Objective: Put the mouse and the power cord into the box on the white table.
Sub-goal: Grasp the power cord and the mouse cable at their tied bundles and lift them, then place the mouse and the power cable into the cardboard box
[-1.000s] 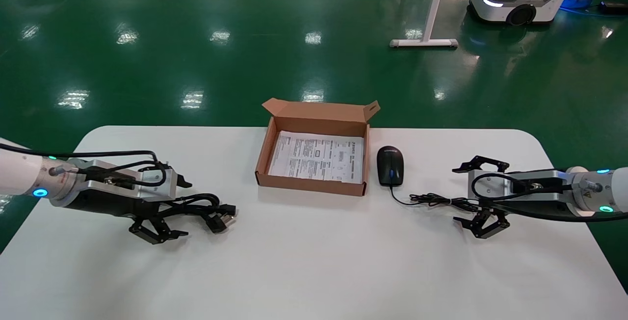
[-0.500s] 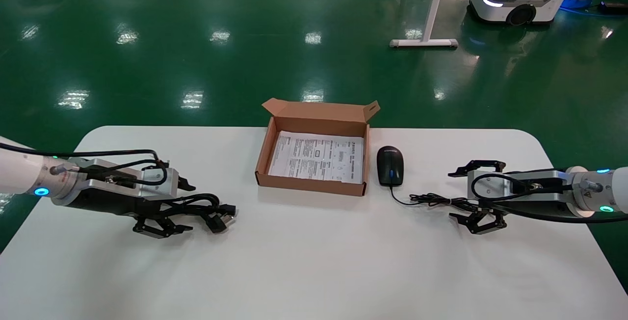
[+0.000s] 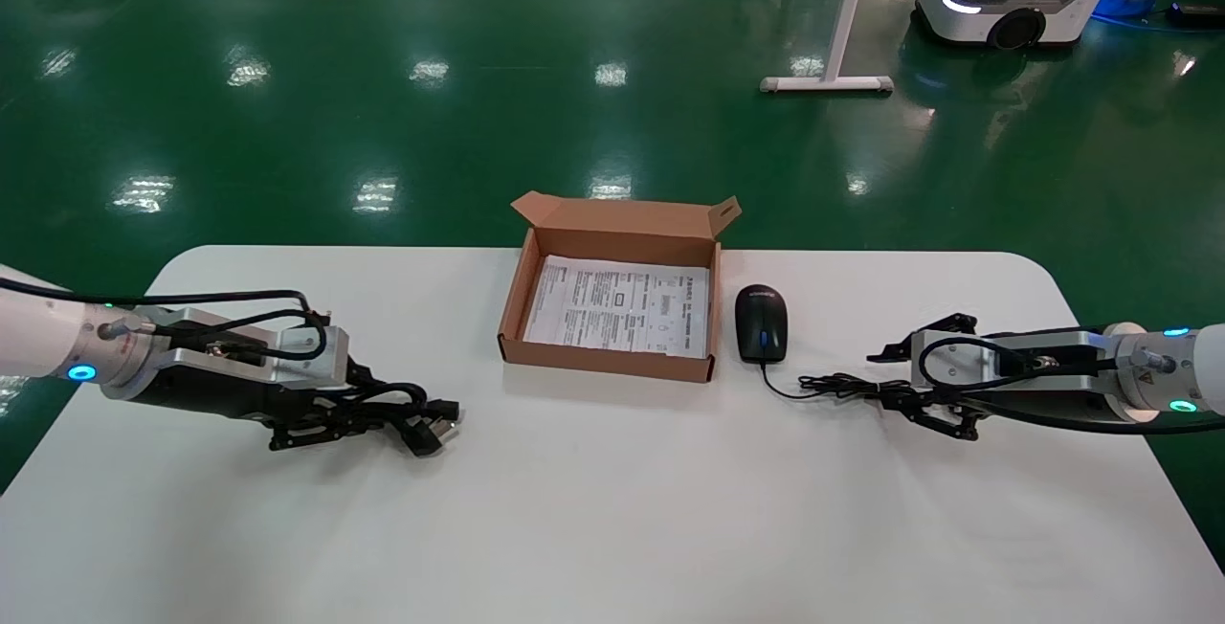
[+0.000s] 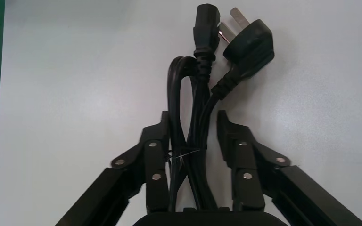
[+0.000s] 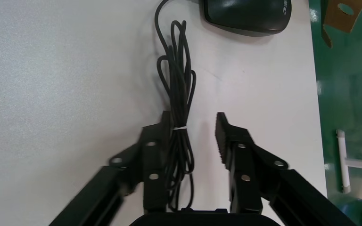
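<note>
Black cable now sits between the fingers of both tools, which a second ago stood spread wide above it and have since narrowed. The left tool (image 3: 330,413), low on the counter (image 3: 612,509) at about 8 o'clock from the box (image 3: 612,361), has drawn in around the cord (image 4: 202,117); in its wrist view one finger (image 4: 155,150) touches the bundle while the other stands just apart, so it is about half spread and not yet pinching. The right tool (image 3: 924,385), at about 4 o'clock from the box, straddles the bunched thin cable (image 5: 176,94) trailing from the mouse (image 3: 762,322); one finger touches the strands, the other is well apart, so it is half spread. The mouse lies just beside the box at 3 o'clock, and the cord's plugs point toward the box from 8 o'clock. Nothing is in the box but its printed sheet. Both grasps look moments from finishing; lifting the mouse by its cable alone may let it swing.
</note>
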`<state>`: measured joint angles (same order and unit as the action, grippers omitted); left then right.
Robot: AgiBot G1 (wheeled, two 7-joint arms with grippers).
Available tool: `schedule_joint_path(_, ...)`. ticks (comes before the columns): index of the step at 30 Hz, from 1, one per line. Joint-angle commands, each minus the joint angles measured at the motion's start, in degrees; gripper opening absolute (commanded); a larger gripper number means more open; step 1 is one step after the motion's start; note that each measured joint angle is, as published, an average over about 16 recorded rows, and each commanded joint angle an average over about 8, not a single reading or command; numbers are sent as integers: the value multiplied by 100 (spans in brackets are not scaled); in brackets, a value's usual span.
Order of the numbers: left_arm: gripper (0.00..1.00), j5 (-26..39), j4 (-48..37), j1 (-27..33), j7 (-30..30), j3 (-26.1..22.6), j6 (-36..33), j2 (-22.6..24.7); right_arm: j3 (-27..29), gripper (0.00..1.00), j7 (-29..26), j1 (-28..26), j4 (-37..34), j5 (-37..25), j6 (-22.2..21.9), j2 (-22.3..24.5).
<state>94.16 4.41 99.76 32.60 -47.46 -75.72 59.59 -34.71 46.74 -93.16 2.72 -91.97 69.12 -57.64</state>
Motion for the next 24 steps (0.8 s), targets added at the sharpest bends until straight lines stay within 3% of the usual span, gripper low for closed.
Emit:
schedule_joint_path(1, 0, -1, 3, -1, -1, 1, 1, -1, 0, 0, 0, 1, 3, 1, 1, 1)
schedule_joint_path(13, 0, -84, -4, 37, -70, 57, -66, -4, 46, 0, -39, -142, 56, 64, 101, 74)
schedule_joint_path(24, 0, -1200, -1, 864, -1092, 823, -805, -167, 358, 0, -527, -1187, 625, 496, 488, 271)
